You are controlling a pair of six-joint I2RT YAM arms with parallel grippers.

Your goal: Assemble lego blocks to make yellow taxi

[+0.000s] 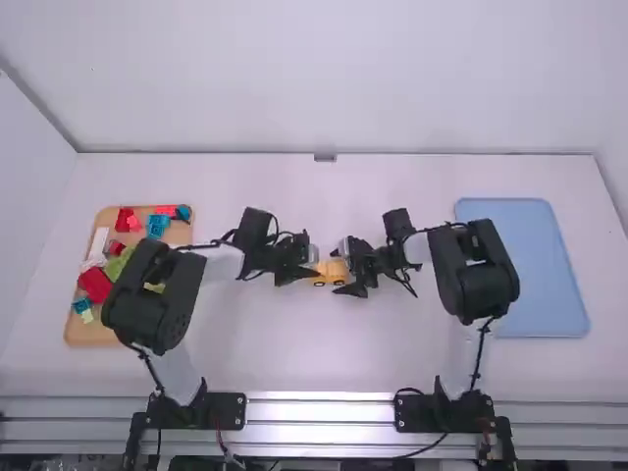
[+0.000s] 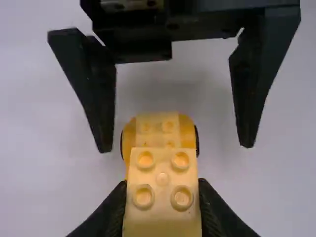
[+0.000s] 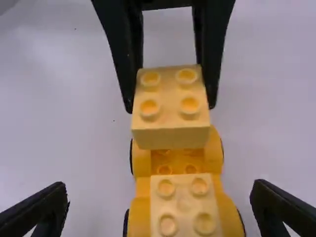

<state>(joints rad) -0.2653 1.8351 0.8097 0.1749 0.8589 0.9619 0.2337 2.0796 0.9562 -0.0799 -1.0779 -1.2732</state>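
Near the table's middle, my left gripper (image 1: 308, 265) and right gripper (image 1: 343, 274) face each other at the yellow wheeled base (image 1: 331, 279). In the left wrist view, the left gripper (image 2: 163, 210) is shut on a pale yellow block (image 2: 162, 177), studs up. The right wrist view shows that held block (image 3: 170, 108) above the base's far end, overlapping it; contact between them cannot be told. Another pale yellow block (image 3: 184, 207) sits on the base (image 3: 143, 185) at the near end. My right gripper (image 3: 160, 195) stands open, one finger on each side of the base.
A wooden tray (image 1: 88, 332) on the left holds several red, blue, green and white blocks, partly under the left arm. A blue tray (image 1: 535, 265) lies on the right, beside the right arm.
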